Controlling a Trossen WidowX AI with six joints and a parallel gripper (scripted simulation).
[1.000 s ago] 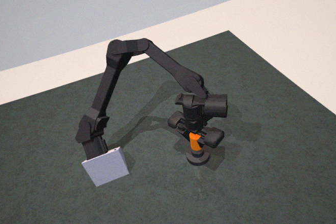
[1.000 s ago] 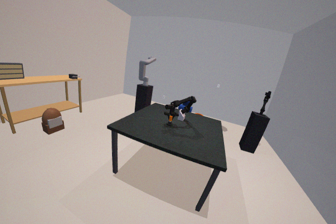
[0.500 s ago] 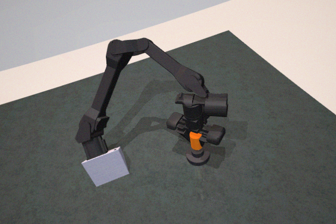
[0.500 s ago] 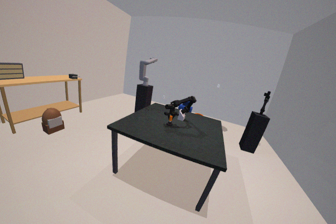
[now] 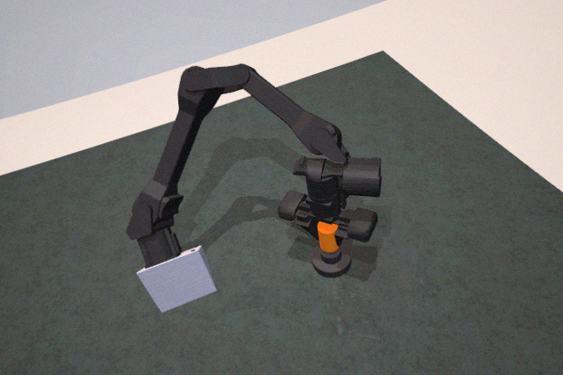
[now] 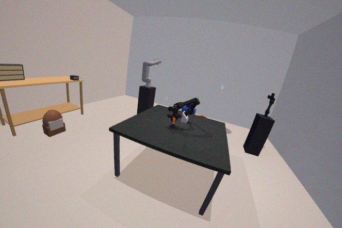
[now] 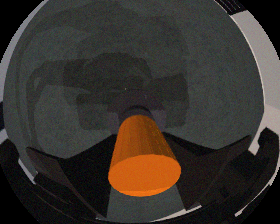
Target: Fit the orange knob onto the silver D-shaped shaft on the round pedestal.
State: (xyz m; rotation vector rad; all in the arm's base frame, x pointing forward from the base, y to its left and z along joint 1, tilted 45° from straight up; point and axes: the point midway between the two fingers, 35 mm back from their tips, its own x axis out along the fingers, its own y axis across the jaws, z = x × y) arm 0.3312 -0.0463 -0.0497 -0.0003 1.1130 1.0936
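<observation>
Dark table (image 5: 256,317) (image 6: 176,139) (image 7: 216,75), supporting the apparatus. Black arm (image 5: 282,99) (image 6: 185,103), arched from its pale base block to a point above the pedestal. Gripper (image 5: 329,229) (image 6: 173,118) (image 7: 139,137), pointing downward, its fingers clamped on the knob. Round pedestal (image 5: 319,265) (image 6: 172,126) (image 7: 158,120), resting on the tabletop. Orange knob (image 5: 327,238) (image 6: 173,120) (image 7: 143,172), roughly upright, directly over the pedestal's raised centre; the shaft is hidden.
</observation>
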